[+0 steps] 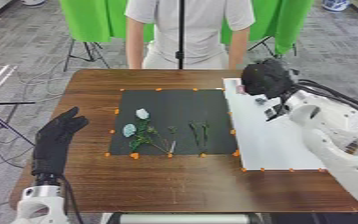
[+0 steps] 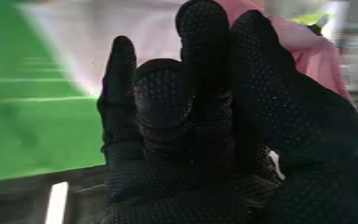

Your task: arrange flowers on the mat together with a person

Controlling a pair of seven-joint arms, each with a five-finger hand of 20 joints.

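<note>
R hand [image 1: 266, 78] off mat's [image 1: 171, 102] far-right corner, thumb closed to fingers, pinching pink flower [image 2: 319, 62]. White flower [image 1: 143, 114], pale-blue flower [image 1: 129, 130], green stems [image 1: 205, 136] already on mat; approx. halfway, pink one left to place.

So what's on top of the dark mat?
On the dark mat lie a white flower, a light blue flower and leafy green stems, with more thin green stalks beside them. Whatever is right under the flowers is covered, so I can't tell.
</note>
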